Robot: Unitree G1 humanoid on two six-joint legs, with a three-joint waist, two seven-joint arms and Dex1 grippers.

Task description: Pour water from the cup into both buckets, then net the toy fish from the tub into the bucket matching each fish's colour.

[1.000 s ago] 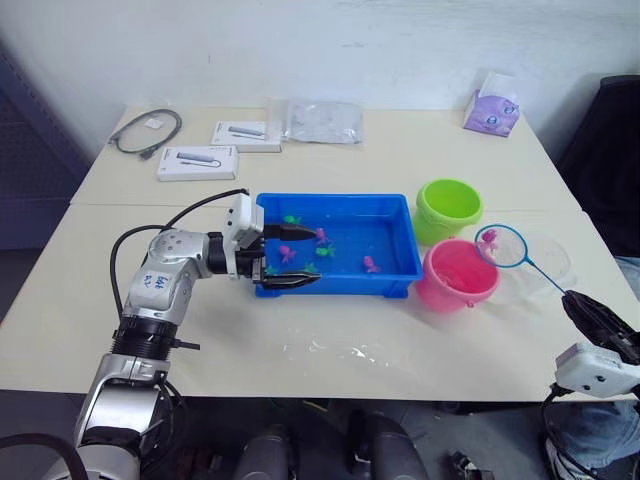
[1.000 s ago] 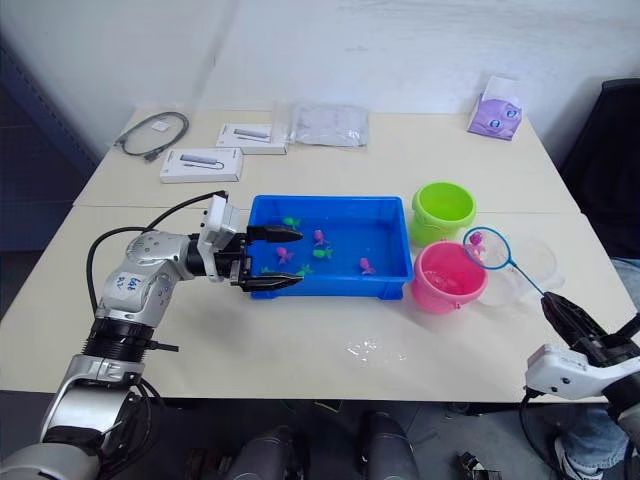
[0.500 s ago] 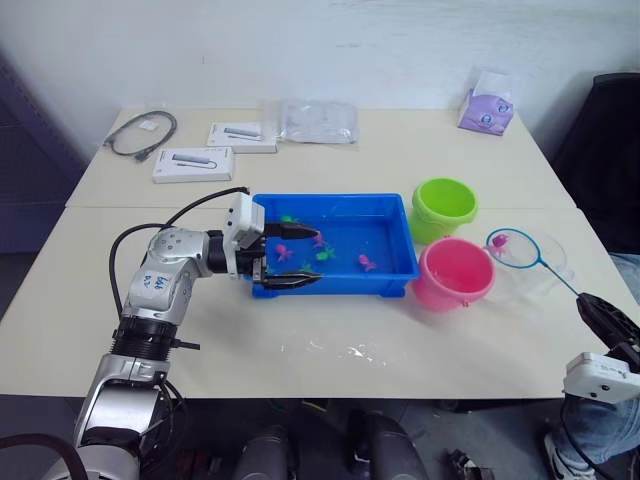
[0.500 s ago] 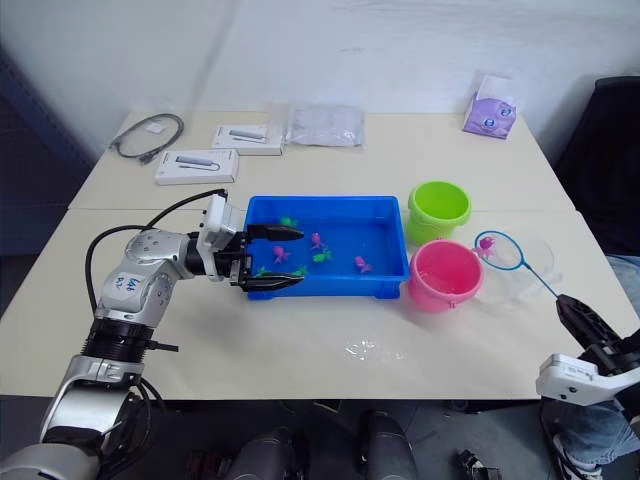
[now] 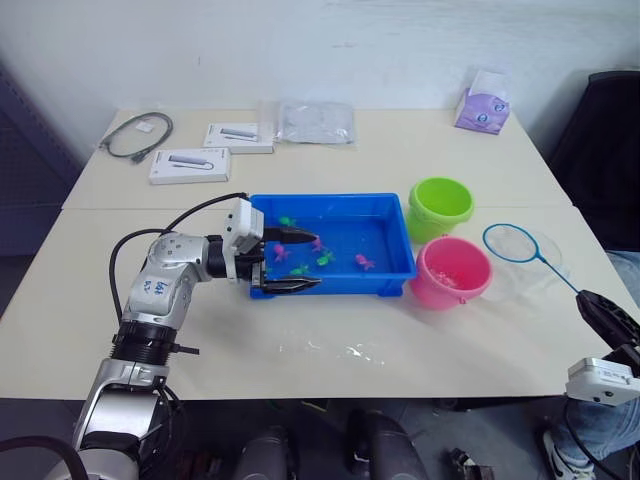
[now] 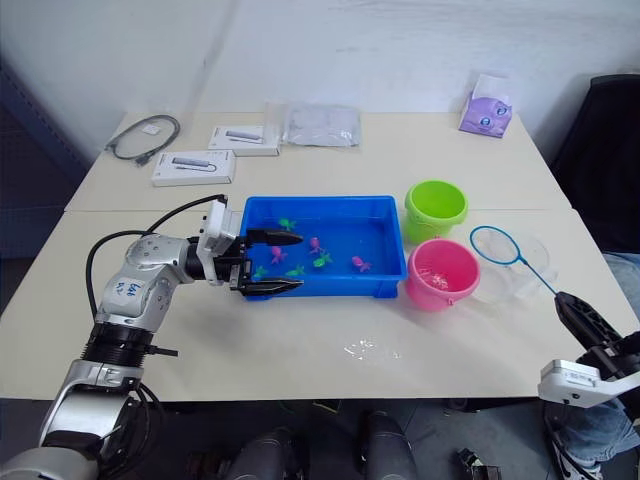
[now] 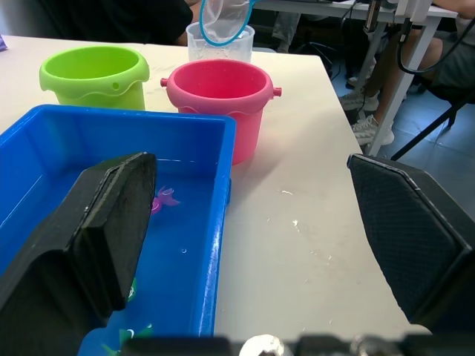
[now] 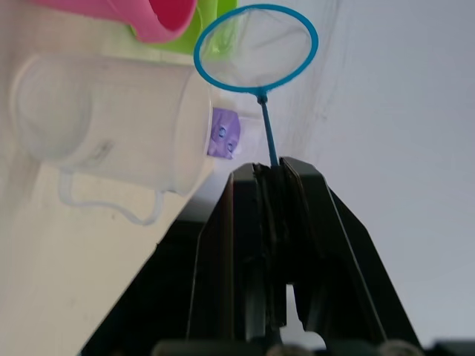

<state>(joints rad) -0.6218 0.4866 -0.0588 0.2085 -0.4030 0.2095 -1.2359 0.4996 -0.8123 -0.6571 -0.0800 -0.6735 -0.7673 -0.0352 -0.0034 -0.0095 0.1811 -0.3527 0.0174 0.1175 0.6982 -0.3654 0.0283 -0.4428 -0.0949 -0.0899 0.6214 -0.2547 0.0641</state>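
The blue tub (image 5: 330, 200) sits mid-table and holds several pink and green toy fish, among them a pink one (image 5: 365, 262). My left gripper (image 5: 314, 260) is open at the tub's near-left corner, with one finger (image 7: 111, 222) above the tub and the other above the table in front of it. To the tub's right stand the lime green bucket (image 5: 440, 205) and the pink bucket (image 5: 450, 272). The clear cup (image 5: 540, 268) is right of the pink bucket. My right gripper (image 5: 598, 310) is shut on the net's thin handle. The net's blue hoop (image 5: 511, 241) hangs empty above the cup.
At the back of the table lie a grey cable (image 5: 135, 133), two white boxes (image 5: 190, 163), a plastic bag (image 5: 318, 120) and a purple pack (image 5: 478, 103). Water drops (image 5: 345, 350) wet the table in front of the tub. A dark chair (image 5: 600, 140) stands at the right.
A pink fish lay in the net before; the hoop is now empty. The left gripper has kept its place at the tub while the camera shifted slightly.
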